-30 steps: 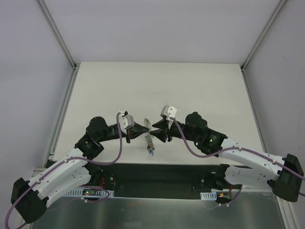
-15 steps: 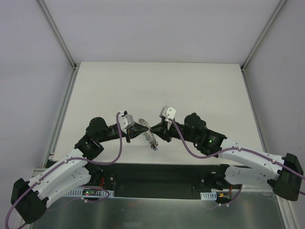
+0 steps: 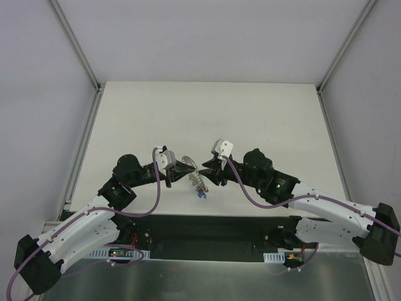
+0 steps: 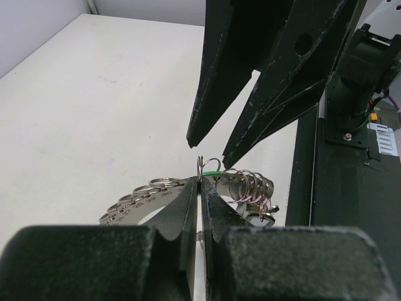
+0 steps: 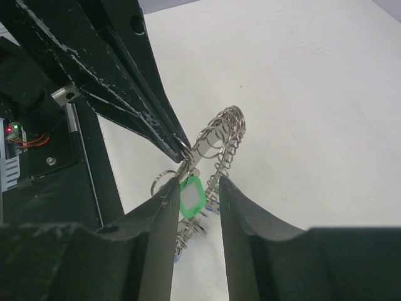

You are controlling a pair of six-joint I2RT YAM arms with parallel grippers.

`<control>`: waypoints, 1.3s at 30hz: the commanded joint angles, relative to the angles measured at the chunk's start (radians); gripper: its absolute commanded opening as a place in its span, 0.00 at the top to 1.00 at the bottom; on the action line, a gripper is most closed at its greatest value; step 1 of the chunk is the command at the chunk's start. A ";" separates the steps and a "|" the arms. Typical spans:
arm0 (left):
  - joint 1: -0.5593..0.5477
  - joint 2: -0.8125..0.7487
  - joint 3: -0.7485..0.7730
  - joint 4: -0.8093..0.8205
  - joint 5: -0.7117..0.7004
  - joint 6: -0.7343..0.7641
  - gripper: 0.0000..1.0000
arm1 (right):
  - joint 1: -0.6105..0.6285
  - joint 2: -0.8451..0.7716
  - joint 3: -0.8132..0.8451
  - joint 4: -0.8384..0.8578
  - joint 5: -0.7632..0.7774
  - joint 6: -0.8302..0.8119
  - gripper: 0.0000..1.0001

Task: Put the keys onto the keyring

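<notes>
Nearest, by the front edge of the pale white surface (image 3: 207, 113), the two arms reach inward and their tips meet well above it. The left tool (image 4: 200, 185) is clamped tight. Its two black fingers are pressed together on the rim of the wide, flat, grey metal keyring (image 4: 135, 204), which hangs tilted in that pinch, clear of the surface, with nothing else bearing it.

The right tool (image 5: 196, 186) faces it from the other side with its fingers parted. Between them lies the small key with the bright green plastic head (image 5: 191, 195), and as far as the wrist view shows, neither finger presses on it. A thin wire split ring (image 5: 164, 182) juts out just beside the green head, and more of these loops line the keyring's rim. Below the rim dangle the other keys (image 3: 199, 188), one of them blue-headed.

The keyring looks stiff and light, but smooth metal pinched at one edge could pivot or slip if pushed sideways. The green-headed key is tiny, loose and apt to swing. The flat plastic head is probably the best place to take hold, squarely across its faces. The split ring looks springy and may resist being opened.

Beyond the tools the surface runs back to the far wall.
</notes>
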 commanded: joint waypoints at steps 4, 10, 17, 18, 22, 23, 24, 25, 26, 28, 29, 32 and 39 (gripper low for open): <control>-0.001 -0.028 0.008 0.096 -0.005 0.002 1.00 | 0.000 -0.029 0.024 -0.010 0.046 -0.020 0.65; -0.001 -0.028 0.008 0.095 -0.013 0.002 1.00 | 0.001 -0.044 0.026 -0.021 0.035 -0.028 0.62; -0.001 -0.022 0.010 0.096 -0.011 -0.004 1.00 | 0.013 -0.006 0.032 0.016 0.000 -0.017 0.60; -0.003 -0.022 0.010 0.096 -0.010 -0.003 1.00 | 0.018 -0.001 0.032 0.020 0.004 -0.017 0.60; -0.001 -0.020 0.010 0.098 -0.010 -0.006 1.00 | 0.032 0.020 0.038 0.034 0.009 -0.017 0.59; -0.001 -0.022 0.010 0.098 -0.010 -0.006 1.00 | 0.032 0.022 0.038 0.045 0.024 -0.017 0.59; -0.001 -0.020 0.010 0.098 -0.008 -0.006 1.00 | 0.039 0.024 0.037 0.051 0.035 -0.017 0.59; -0.003 -0.019 0.010 0.099 -0.005 -0.006 1.00 | 0.043 0.027 0.032 0.060 0.044 -0.017 0.59; -0.001 -0.019 0.010 0.099 -0.005 -0.007 1.00 | 0.043 0.030 0.024 0.075 0.063 -0.015 0.59; -0.001 -0.020 0.010 0.099 -0.002 -0.009 1.00 | 0.043 0.028 0.018 0.088 0.075 -0.015 0.59; -0.003 -0.020 0.010 0.099 0.000 -0.007 1.00 | 0.044 0.025 0.015 0.099 0.081 -0.015 0.60; -0.003 -0.019 0.010 0.102 0.004 -0.009 1.00 | 0.043 0.022 0.011 0.112 0.077 -0.017 0.60; -0.003 -0.017 0.002 0.122 0.006 -0.019 1.00 | 0.044 0.039 0.014 0.117 0.057 -0.020 0.74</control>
